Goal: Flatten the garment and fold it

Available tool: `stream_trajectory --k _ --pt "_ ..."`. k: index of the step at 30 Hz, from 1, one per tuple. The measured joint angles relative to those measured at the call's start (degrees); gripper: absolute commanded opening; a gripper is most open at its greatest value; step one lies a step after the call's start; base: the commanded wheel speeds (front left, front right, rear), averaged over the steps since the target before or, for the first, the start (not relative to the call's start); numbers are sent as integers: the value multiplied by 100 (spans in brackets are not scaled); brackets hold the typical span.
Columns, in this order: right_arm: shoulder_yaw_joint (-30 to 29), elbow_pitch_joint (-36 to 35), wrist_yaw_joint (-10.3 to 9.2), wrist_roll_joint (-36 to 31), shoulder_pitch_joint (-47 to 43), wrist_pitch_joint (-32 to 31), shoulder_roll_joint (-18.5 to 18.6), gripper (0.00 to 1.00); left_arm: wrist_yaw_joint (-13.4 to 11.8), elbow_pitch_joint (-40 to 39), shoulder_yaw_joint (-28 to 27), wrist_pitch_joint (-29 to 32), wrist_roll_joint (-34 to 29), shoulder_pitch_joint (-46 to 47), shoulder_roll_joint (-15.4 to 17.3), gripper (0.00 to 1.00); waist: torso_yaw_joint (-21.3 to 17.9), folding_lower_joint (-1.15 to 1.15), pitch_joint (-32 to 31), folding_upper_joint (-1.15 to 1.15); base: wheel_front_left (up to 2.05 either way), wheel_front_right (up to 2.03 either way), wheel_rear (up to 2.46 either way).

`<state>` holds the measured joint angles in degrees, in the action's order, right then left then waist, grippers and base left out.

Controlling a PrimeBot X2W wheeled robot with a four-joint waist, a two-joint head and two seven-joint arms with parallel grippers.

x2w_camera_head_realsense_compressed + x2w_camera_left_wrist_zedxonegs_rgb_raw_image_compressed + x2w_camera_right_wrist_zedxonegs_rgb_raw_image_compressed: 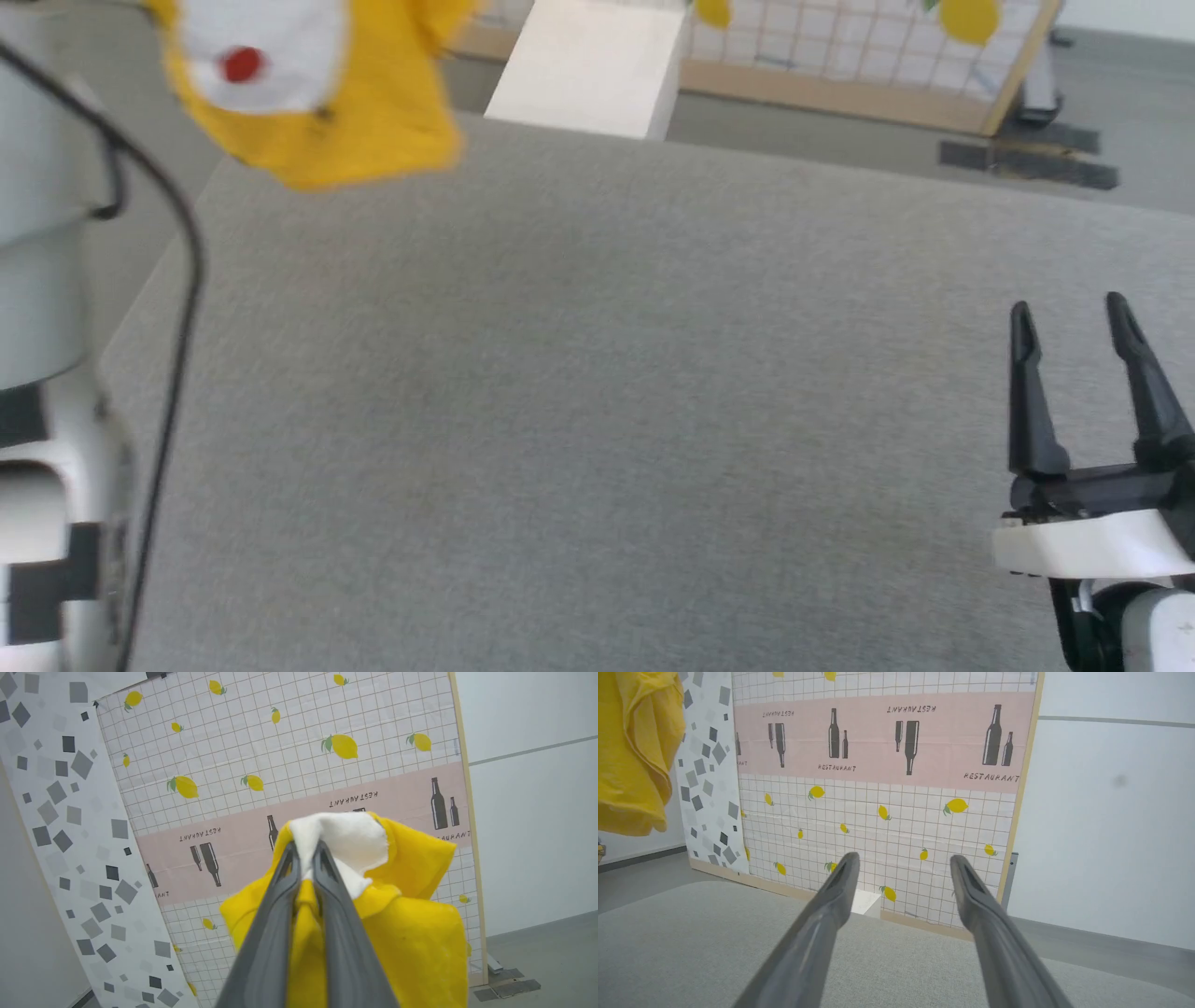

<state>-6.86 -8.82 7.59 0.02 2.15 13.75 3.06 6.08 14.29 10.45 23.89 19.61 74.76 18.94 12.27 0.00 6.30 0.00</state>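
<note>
The yellow garment hangs in the air above the far left corner of the grey table; its white oval with a red dot faces me. In the left wrist view my left gripper is shut on a bunched white and yellow part of the garment, which droops below the fingers. My right gripper stands open over the table's right side, nothing between its fingers. The hanging garment also shows at the upper left of the right wrist view.
A white box stands beyond the table's far edge. Behind it is a lemon-and-grid patterned panel with a wooden frame. My left arm's pale body and a black cable fill the left edge of the head view.
</note>
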Motion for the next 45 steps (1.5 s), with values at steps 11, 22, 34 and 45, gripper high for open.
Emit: stream_trajectory --k 11,22,34,45 --pt "-394 -25 0 27 -39 46 -9 100 -35 -394 661 234 554 -116 -1261 0 -722 0 -176 0 0 0 0" --pt "-598 24 0 44 -74 46 -11 100 -510 -809 2054 -75 1057 -2228 -1584 0 -1441 0 -60 0 0 0 0" --pt "-365 285 0 93 75 47 -12 100 -791 1661 2878 -638 965 -3958 -1591 0 -1951 0 280 0 0 0 0" --pt "-459 330 0 96 126 47 -13 100 -837 1461 2451 -1973 1382 -3507 -1515 100 -1859 0 259 0 0 0 0"
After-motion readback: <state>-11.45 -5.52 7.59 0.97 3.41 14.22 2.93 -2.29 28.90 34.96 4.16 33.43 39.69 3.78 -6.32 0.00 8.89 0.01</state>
